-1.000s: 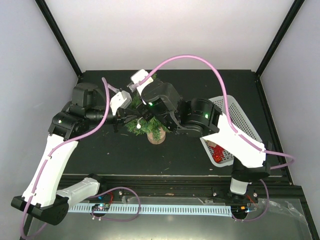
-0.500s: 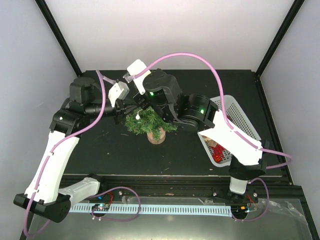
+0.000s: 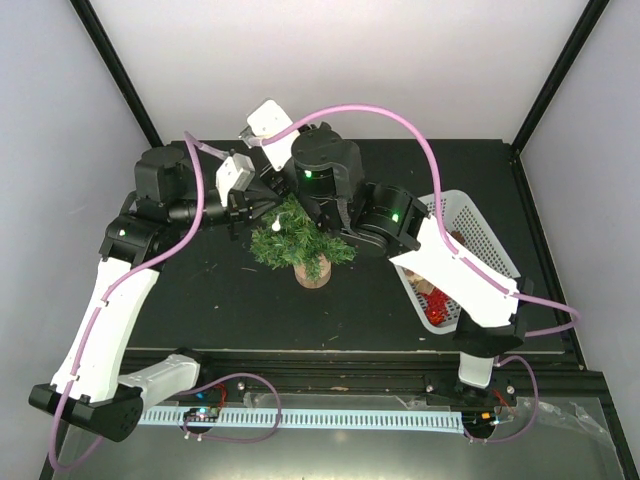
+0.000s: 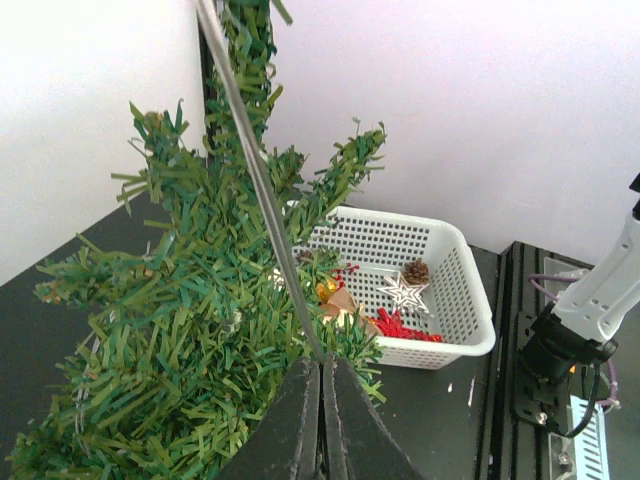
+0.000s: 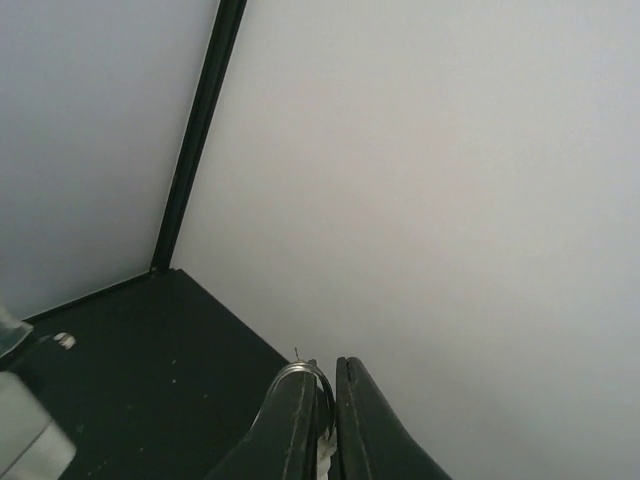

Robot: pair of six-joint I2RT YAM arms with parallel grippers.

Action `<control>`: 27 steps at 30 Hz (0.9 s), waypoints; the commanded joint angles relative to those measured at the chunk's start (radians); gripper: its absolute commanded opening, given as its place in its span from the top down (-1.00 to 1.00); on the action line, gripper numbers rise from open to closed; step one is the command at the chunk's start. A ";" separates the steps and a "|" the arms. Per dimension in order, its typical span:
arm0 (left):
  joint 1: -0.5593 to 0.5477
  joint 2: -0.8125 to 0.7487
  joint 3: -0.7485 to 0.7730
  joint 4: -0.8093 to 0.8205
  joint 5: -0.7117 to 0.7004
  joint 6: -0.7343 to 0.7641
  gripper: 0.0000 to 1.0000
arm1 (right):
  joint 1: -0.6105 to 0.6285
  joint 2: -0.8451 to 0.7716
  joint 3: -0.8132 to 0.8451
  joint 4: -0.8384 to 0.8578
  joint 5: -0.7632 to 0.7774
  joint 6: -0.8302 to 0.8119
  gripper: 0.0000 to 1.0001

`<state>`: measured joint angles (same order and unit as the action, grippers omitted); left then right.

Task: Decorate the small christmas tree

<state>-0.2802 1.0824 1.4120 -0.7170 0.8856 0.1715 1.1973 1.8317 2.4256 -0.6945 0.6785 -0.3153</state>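
Small christmas tree (image 3: 300, 243) stands upright on its light-wood stump (image 3: 313, 272) just left of centre in the top view, on the dark surface (image 3: 200, 290). The white mesh basket (image 4: 400, 215) sits apart from it, toward the right edge.

Both arms reach in over the upper-left side of the tree. In its own wrist view the left claw (image 4: 322, 364) is pressed narrow on a thin grey strand (image 4: 255, 170) that runs up to the top left of that frame, across the branches. The right claw (image 5: 328, 362) is narrow too, with a fine loop of the same sort of strand curling over one fingertip; behind it there is mostly bare wall, with some of the dark surface. A small white ball (image 3: 268, 228) shows on the tree's left flank, but I cannot tell whether it hangs from the strand.

The step in hand looks like hanging one ornament, its thread held between the two claws above the branches. The next move calls for bringing that thread down over a branch tip, then opening one claw at a time so the bristles catch it. A star (image 4: 402, 292) and a pine cone (image 4: 415, 271) lie in the basket, so much of the decorating seems left to do.
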 commanded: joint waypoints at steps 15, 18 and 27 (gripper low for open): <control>0.020 0.023 0.014 -0.012 0.025 -0.034 0.97 | -0.076 -0.038 -0.062 0.310 0.114 -0.188 0.80; 0.021 0.025 0.013 -0.009 0.025 -0.036 0.97 | -0.081 -0.045 -0.075 0.336 0.138 -0.209 0.79; 0.021 0.045 0.020 -0.001 0.048 -0.045 0.97 | -0.114 -0.071 -0.100 0.324 0.167 -0.177 0.72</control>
<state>-0.2607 1.1114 1.4204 -0.6586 0.8986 0.1413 1.1072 1.8233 2.3157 -0.4576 0.7963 -0.5064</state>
